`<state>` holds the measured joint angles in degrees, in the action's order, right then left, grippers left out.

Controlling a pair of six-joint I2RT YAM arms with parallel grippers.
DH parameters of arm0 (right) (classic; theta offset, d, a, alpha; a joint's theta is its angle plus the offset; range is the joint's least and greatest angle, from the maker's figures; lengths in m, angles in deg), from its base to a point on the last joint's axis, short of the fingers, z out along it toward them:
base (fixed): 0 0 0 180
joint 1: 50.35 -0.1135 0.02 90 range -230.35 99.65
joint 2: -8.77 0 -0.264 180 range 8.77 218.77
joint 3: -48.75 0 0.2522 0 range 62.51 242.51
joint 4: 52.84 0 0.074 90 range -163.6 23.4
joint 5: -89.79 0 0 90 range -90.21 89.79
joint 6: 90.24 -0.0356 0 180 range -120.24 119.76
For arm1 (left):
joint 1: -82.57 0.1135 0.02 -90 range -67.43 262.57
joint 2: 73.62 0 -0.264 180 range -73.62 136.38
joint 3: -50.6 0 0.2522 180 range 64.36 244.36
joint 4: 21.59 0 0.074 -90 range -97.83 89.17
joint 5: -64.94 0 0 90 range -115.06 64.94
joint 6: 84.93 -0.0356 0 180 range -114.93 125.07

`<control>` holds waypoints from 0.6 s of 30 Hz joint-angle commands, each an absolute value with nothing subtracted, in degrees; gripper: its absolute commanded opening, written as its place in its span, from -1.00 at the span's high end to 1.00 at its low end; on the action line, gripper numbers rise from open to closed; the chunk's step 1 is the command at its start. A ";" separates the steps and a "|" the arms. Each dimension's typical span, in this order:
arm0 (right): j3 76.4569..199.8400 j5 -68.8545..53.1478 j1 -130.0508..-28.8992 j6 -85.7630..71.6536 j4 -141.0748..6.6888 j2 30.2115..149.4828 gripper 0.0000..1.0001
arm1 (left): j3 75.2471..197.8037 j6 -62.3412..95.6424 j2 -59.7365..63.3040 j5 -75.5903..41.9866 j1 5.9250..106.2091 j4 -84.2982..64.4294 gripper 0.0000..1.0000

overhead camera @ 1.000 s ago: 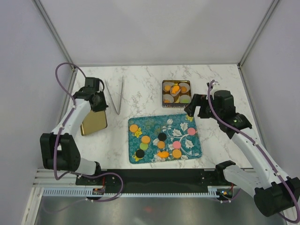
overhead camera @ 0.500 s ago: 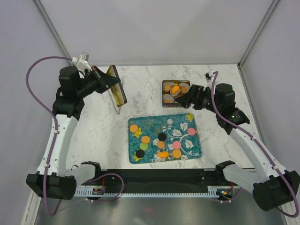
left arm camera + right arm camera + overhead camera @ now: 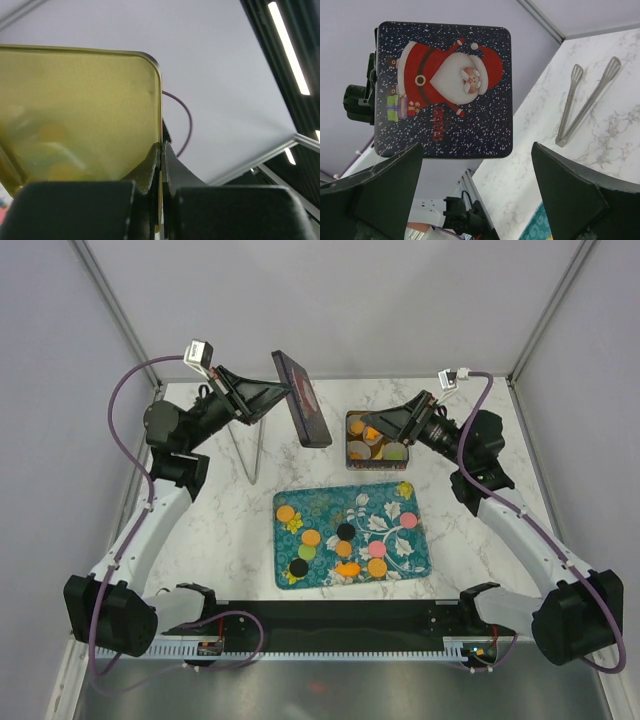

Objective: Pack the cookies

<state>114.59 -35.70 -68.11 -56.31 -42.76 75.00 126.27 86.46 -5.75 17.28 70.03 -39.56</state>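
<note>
- The cookies (image 3: 345, 540) lie scattered on the floral tray (image 3: 325, 502), with a few in the tin (image 3: 349, 440). They look light, stiff and brittle, best pinched gently across the edges.
- The left fingers (image 3: 165, 162) clamp the lid (image 3: 442, 90) by its rim, arm stretched high.
- The right fingers (image 3: 384, 424) gape wide and empty above the tin, facing the lid.

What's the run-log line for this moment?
left end effector: shut on lid, held aloft | right end effector: open, near tin | cookies: most on tray
</note>
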 commanded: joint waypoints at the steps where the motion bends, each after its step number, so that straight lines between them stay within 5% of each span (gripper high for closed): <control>1: 113.41 -38.09 -68.01 -63.77 -28.58 77.14 -0.96 | 124.65 99.28 -5.07 17.22 68.60 -59.76 0.95; 7: 109.36 -38.71 -68.19 -75.99 -10.20 82.06 -0.96 | 124.30 103.51 -2.52 14.23 65.08 -68.38 0.95; 18: 110.50 -38.71 -68.63 -84.34 -0.61 87.42 -0.96 | 125.70 106.41 1.70 10.89 59.37 -74.97 0.95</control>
